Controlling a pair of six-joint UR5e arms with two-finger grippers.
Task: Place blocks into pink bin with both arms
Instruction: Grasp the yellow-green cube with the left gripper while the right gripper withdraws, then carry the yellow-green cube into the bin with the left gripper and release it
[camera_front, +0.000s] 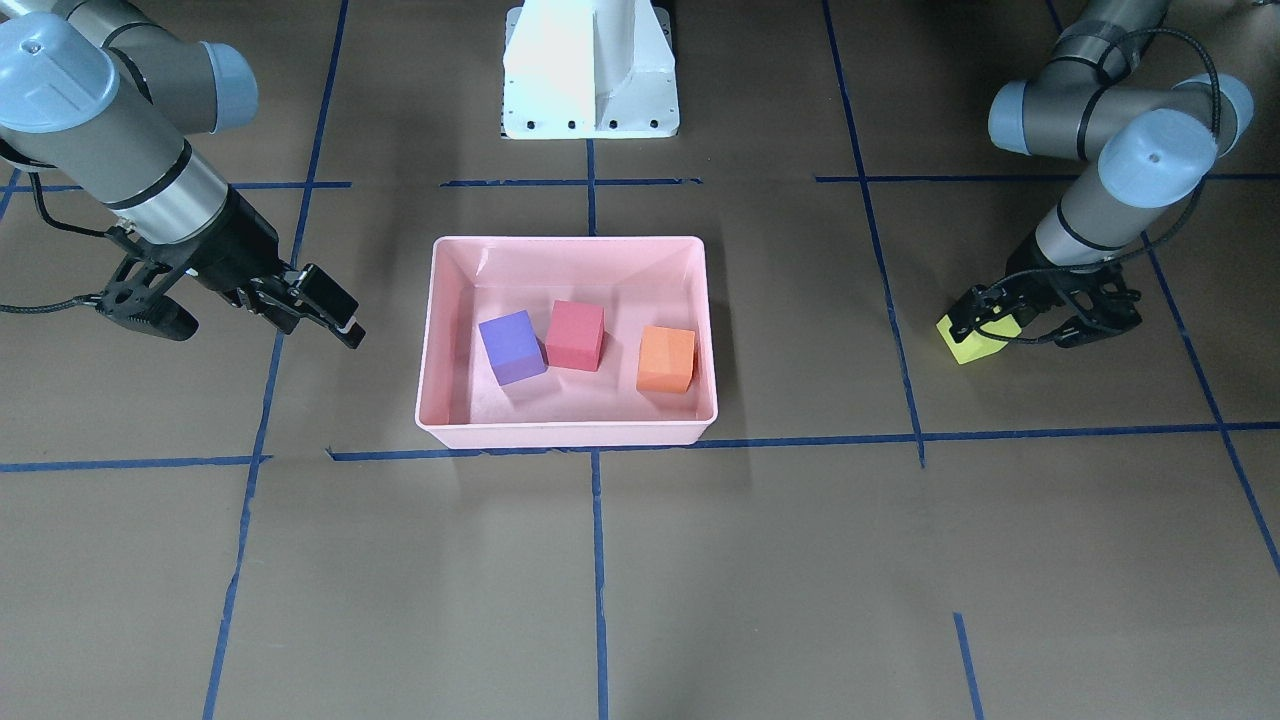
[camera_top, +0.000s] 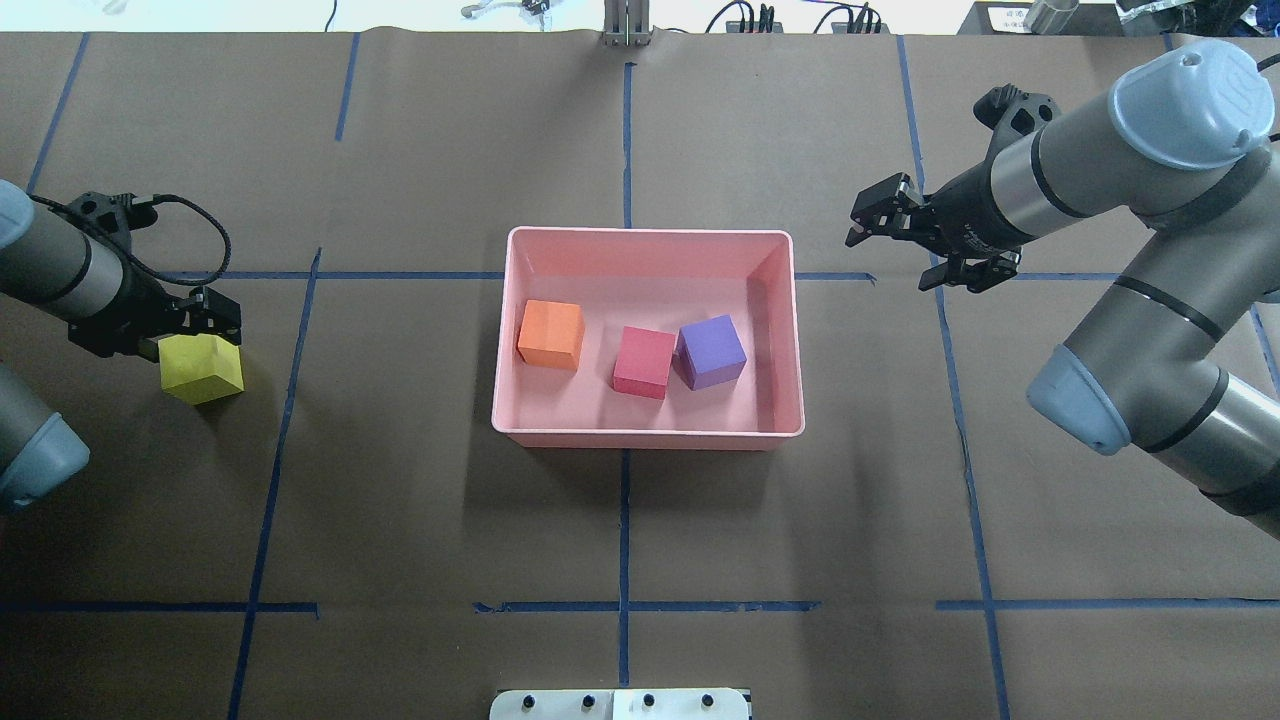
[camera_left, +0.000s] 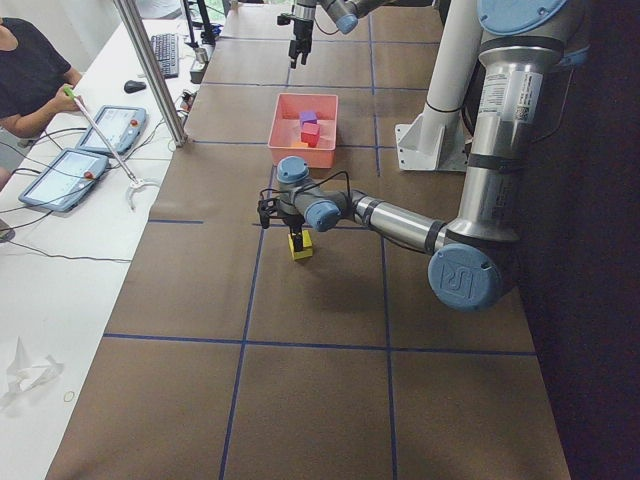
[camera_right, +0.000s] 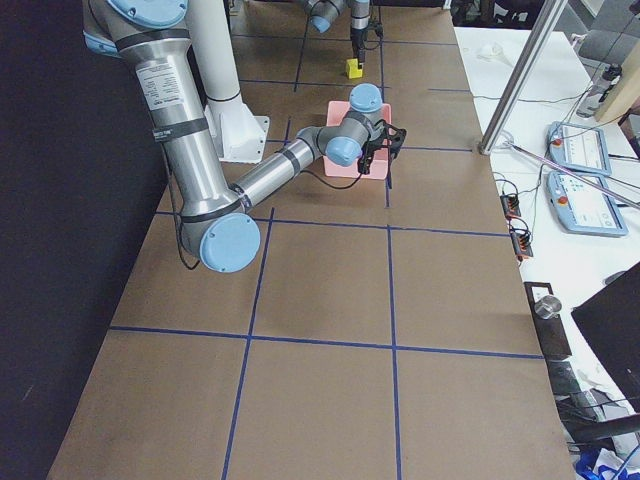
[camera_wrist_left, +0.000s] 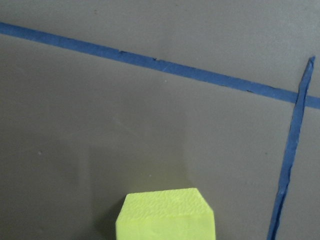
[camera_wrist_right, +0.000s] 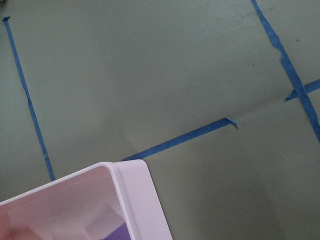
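Yellow-green block (camera_top: 203, 370) below left fingers (camera_top: 222, 315)

Glossy plastic pink bin (camera_front: 570, 433), matt foam blocks (camera_front: 575, 335)

Left arm (camera_top: 50, 275) low, wrist pitched down. Left gripper (camera_top: 195, 338) points at table, 2 fingers open above yellow-green block (camera_top: 205, 372). Right arm (camera_top: 1120, 160) bent at elbow, forearm reaching inward. Right gripper (camera_top: 868, 220) raised, tilted, jaws apart, holding nothing.
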